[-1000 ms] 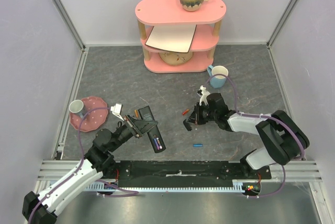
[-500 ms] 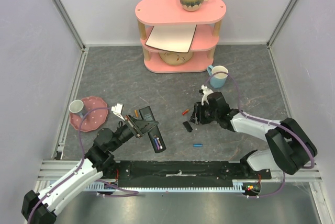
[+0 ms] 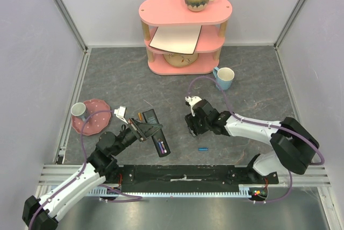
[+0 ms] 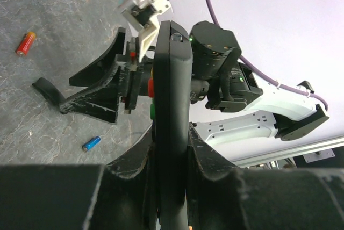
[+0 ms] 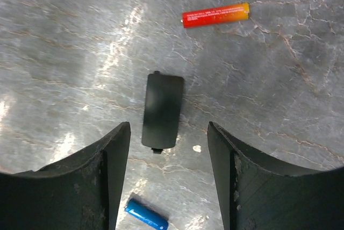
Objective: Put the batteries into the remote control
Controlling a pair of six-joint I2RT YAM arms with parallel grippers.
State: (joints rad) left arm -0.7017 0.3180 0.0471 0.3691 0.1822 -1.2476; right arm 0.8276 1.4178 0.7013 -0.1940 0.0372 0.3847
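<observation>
Right wrist view: right gripper (image 5: 167,133) spread open astride flat black plastic battery cover (image 5: 163,110). Likely thin, light, stiff: pinch across long edges. Left gripper (image 4: 171,160) clamped on slim black remote control (image 4: 171,69).

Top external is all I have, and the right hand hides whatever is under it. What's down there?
Observer: A black battery cover, flat on the table, between the right hand's open fingers, not gripped.
Operator: Any loose cell nearby?
Observer: A red-orange battery lies apart from the cover, past its far end.
Operator: And the other grip?
Observer: The left hand is shut on the remote control, one finger on each side.
</observation>
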